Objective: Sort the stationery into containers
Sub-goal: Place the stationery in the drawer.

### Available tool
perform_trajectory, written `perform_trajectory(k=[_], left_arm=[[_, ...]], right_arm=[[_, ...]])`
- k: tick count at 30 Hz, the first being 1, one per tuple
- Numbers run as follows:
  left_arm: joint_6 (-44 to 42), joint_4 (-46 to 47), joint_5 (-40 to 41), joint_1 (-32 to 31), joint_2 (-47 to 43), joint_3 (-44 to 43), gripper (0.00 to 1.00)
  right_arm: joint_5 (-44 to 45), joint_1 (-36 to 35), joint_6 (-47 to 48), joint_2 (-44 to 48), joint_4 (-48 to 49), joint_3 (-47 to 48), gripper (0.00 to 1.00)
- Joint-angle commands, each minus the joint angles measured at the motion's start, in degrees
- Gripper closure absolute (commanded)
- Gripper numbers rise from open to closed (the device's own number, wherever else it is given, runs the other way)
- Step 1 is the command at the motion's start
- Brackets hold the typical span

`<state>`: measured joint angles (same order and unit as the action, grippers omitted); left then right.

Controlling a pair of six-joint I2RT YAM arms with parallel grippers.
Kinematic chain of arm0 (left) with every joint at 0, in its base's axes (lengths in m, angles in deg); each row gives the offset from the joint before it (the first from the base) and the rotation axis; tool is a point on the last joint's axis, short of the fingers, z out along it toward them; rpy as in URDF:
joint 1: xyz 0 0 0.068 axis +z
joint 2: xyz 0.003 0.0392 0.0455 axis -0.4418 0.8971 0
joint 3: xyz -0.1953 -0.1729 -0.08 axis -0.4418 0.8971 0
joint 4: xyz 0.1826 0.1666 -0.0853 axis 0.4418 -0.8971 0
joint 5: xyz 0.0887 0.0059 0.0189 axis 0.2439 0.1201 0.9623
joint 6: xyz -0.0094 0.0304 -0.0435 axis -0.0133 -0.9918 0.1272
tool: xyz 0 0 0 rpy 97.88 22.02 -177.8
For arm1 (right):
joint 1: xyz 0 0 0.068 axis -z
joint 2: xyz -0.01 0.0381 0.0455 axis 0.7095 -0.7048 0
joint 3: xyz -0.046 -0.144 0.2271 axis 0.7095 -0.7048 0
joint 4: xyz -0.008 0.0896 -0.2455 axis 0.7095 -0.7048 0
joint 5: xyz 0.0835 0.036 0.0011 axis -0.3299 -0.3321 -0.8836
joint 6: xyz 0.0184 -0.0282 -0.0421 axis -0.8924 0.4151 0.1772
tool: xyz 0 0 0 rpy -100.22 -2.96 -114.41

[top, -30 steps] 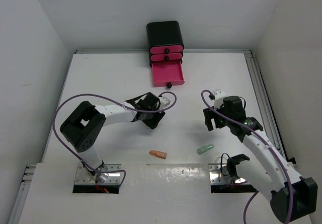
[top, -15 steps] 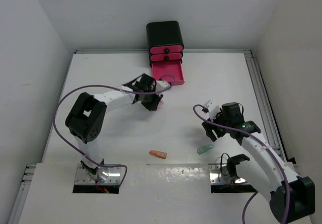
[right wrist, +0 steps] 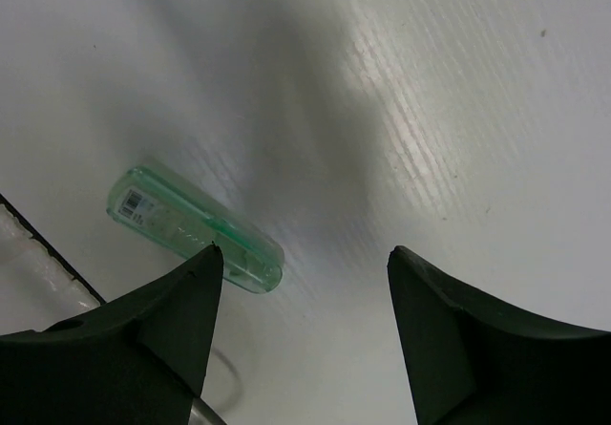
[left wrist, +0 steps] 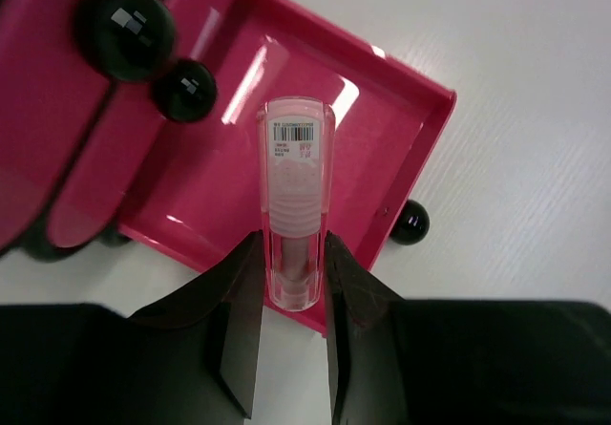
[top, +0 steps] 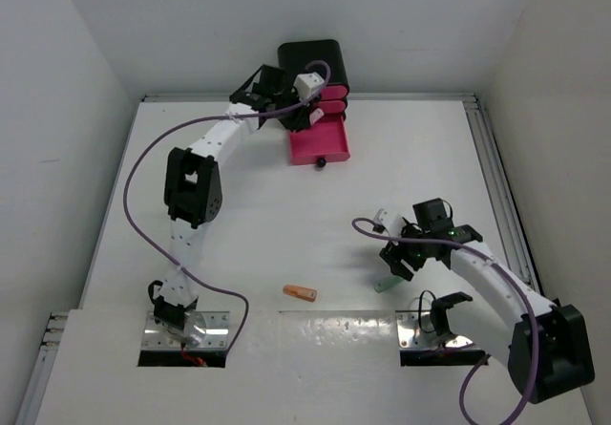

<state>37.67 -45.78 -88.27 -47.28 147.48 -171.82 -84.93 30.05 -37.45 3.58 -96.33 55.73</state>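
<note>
Left wrist: my left pincer [left wrist: 292,245] clamps pink stick [left wrist: 298,172] above open drawer [left wrist: 387,153]; next, I judge, release it inside.

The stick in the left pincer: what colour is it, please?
The stick is pale pink, clearest in left wrist view.

We find just two printed marks, and neither can be read. The pink stick [left wrist: 298,215], seen against the open pink drawer [left wrist: 382,138], carries a white barcode label [left wrist: 293,141] at the end lying over the drawer's floor. It has black bars with tiny print beneath, too small for us to make out. The green stick [right wrist: 196,229] has a small barcode-like label [right wrist: 134,205] at one end, equally illegible. The orange stick [top: 300,293] is too small in the top view for us to tell any lettering.
</note>
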Motion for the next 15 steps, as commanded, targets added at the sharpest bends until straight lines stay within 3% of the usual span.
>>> perform_trajectory(k=[1, 7, 11, 15], left_arm=[[-2.18, -2.56, -0.83, -1.00, 2.17, -1.68, 0.90], [-0.78, 1.22, 0.04, -0.82, 4.19, -2.03, 0.74], [0.19, 2.45, 0.22, -0.48, 3.67, -2.83, 0.50], [1.24, 3.42, 2.24, -0.47, 1.39, -2.83, 0.36]], right_arm=[[-1.55, -0.85, 4.05, -2.41, 0.10, 3.78, 0.31], [-2.08, -1.56, 9.50, -6.45, -3.24, 6.16, 0.28], [-2.17, -1.48, 15.55, -8.83, -6.84, 8.18, 0.26], [-2.95, -1.47, 20.31, -10.06, -9.48, 8.88, 0.23]])
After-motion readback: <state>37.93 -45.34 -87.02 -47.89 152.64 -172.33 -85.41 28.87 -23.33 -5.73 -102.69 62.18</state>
